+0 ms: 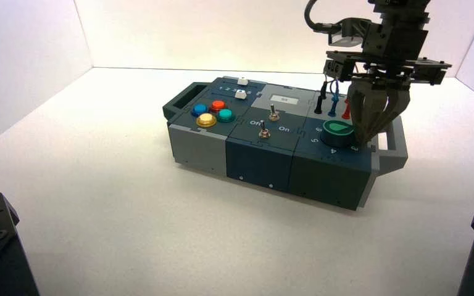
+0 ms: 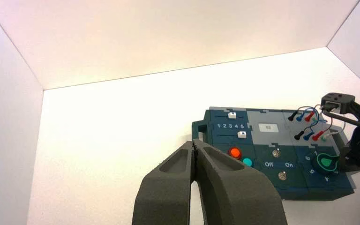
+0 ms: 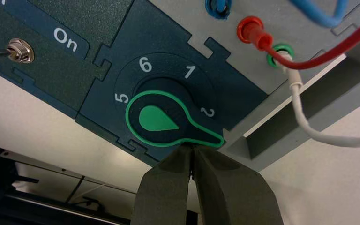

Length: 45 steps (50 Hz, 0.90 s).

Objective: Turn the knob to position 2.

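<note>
From the high view, I have the box's round dark-green knob with a brighter green teardrop top at about four o'clock on the box. My dark right gripper is down at the knob's three o'clock side, hiding part of the dial there. My left gripper is outside this view.

In the left wrist view, my idle left gripper has its fingers together on nothing and hides part of the button cluster. I read "1 2 3 4 5" between the white sliders, and "Off" and "On" by the metal toggle switches. The pale display's characters are too small for me to tell.

The right wrist view shows my right fingers together, nothing between them, right beside the knob's pointed rim; I can't tell whether they touch. The rim's point sits past the white printed 2, on the side away from 1. I read 5, 6, 1, 2 and "On"; 3 and 4 are hidden.
</note>
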Available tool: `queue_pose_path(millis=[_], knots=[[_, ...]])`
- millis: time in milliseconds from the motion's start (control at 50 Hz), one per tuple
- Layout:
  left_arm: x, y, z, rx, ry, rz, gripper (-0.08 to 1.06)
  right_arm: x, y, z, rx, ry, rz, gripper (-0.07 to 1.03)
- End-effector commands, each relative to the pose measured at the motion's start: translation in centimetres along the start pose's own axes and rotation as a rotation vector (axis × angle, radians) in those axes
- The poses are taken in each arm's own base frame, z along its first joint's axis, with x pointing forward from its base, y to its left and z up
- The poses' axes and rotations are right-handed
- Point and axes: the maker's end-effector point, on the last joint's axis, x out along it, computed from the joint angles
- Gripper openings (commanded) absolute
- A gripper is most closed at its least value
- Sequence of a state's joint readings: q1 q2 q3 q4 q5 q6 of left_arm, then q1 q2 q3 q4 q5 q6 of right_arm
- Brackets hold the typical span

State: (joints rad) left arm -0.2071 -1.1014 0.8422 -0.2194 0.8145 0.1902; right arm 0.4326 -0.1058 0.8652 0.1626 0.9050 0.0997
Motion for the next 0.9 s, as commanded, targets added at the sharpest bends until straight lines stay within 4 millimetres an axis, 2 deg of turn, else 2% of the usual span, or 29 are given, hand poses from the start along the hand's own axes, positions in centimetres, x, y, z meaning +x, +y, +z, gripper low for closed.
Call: queue_pose_path(millis=[20, 900], knots=[[-0.56, -0.09, 1.5, 0.017, -0.034, 0.0, -0.03, -0.86, 0.14, 0.96, 0.008, -0.034, 0.006, -0.02], [-0.56, -0.08, 1.56, 0.02, -0.037, 0.0, -0.03, -0.67, -0.06, 0.24, 0.007, -0.008, -0.001, -0.02]])
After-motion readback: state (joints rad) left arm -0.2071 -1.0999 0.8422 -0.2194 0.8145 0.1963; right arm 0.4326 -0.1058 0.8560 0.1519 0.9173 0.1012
